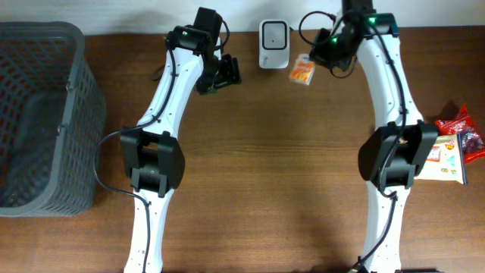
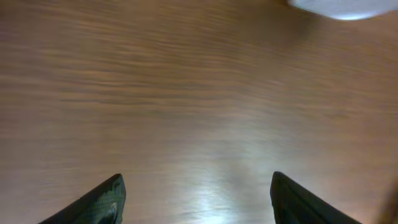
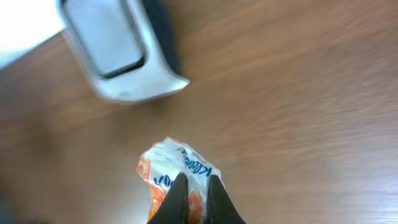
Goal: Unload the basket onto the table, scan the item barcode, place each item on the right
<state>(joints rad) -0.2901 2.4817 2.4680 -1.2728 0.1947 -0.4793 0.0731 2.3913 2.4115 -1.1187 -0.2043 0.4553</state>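
Right gripper pinching orange-white packet, probably a snack, scanner nearby

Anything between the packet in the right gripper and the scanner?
Nothing visible. Only bare table separates the snack packet, pinched in the right gripper, from the barcode scanner; the left gripper hangs open on the scanner's far side.

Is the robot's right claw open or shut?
Shut: the right gripper pinches the orange snack packet by its edge, near the white scanner.
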